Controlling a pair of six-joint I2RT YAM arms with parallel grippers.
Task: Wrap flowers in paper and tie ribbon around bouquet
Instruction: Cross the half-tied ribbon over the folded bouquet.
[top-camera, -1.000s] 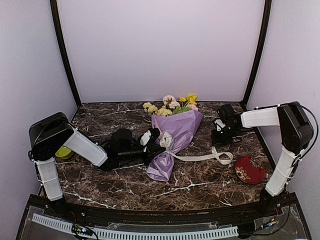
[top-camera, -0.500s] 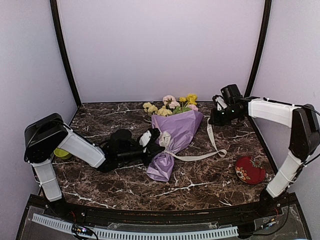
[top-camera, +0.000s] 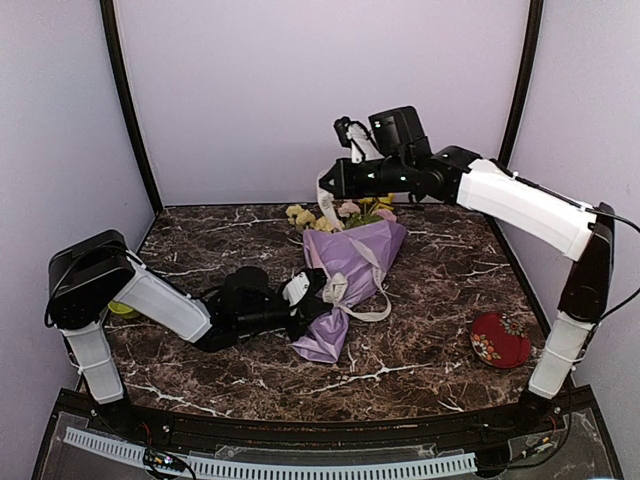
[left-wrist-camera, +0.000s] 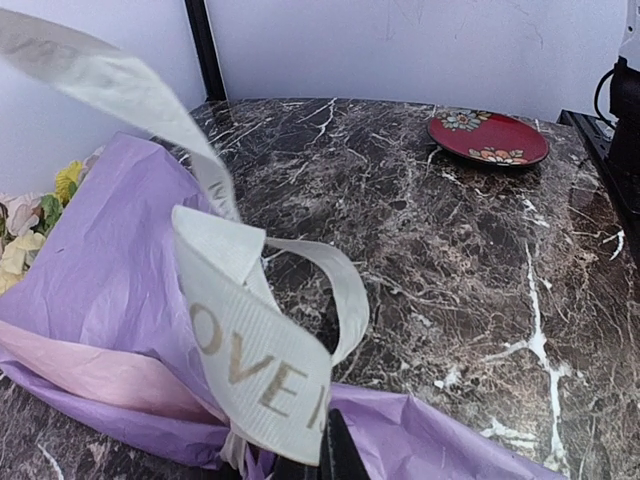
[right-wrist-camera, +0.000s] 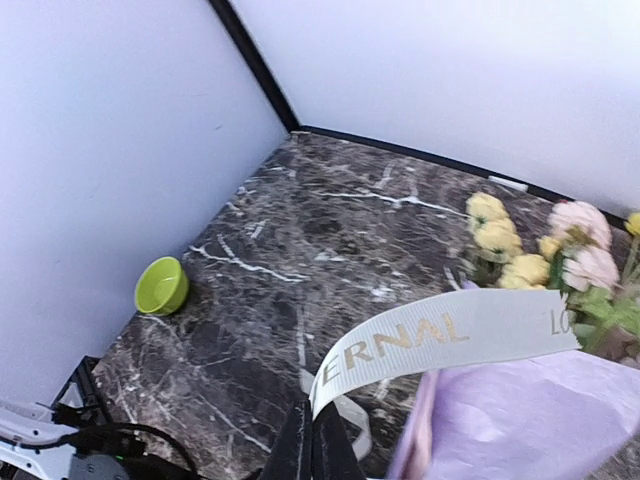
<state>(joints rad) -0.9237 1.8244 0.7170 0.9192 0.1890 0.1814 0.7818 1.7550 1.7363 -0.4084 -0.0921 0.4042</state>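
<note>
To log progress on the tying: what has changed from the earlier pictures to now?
The right arm, jaws shut on the ribbon, rose and swung left above the flowers, lifting the ribbon off the table. The left arm, bouquet and red dish stayed put.

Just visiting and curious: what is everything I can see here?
flowers: one bunch, yellow and pink, far middle, in the paper
paper: one sheet, lilac, wrapped round the stems
ribbon: one, cream with gold lettering, looped round the paper's narrow part
plate: one, red, near right
bowl: one, lime green, left edge
table: one, dark marble
left gripper: black, shut on the ribbon by the paper
right gripper: black, shut on the ribbon, above the flowers
</note>
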